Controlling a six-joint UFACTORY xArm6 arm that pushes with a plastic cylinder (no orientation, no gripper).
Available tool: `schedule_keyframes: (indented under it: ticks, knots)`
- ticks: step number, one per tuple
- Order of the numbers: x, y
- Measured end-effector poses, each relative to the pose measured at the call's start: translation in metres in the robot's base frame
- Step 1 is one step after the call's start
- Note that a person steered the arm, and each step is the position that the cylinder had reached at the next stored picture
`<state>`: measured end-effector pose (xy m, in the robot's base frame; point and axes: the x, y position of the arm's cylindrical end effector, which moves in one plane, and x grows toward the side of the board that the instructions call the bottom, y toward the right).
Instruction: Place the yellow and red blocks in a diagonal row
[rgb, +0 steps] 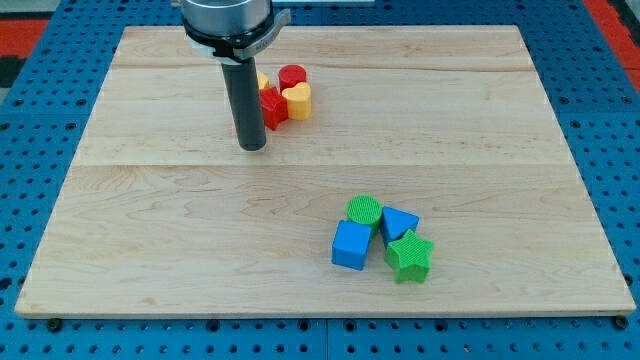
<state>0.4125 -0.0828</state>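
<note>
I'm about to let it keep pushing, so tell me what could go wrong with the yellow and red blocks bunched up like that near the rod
1. The red cylinder, yellow heart and red block sit tightly clustered, so one push from my tip likely shifts several together rather than forming a diagonal.
2. A yellow block is mostly hidden behind the rod; its position is uncertain.
3. The cluster lies near the board's top edge; pushing upward could slide blocks off.
</note>
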Motion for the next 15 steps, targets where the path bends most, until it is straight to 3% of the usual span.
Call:
schedule_keyframes:
  ticks: [2,4,8,9,11,13,15]
  knots:
    - [-0.014,-0.117]
    - [-0.045,-0.082]
    - [-0.035,0.066]
    - [-0.035,0.048]
    - [-0.043,-0.049]
    - [-0.097,-0.054]
    - [-0.113,-0.069]
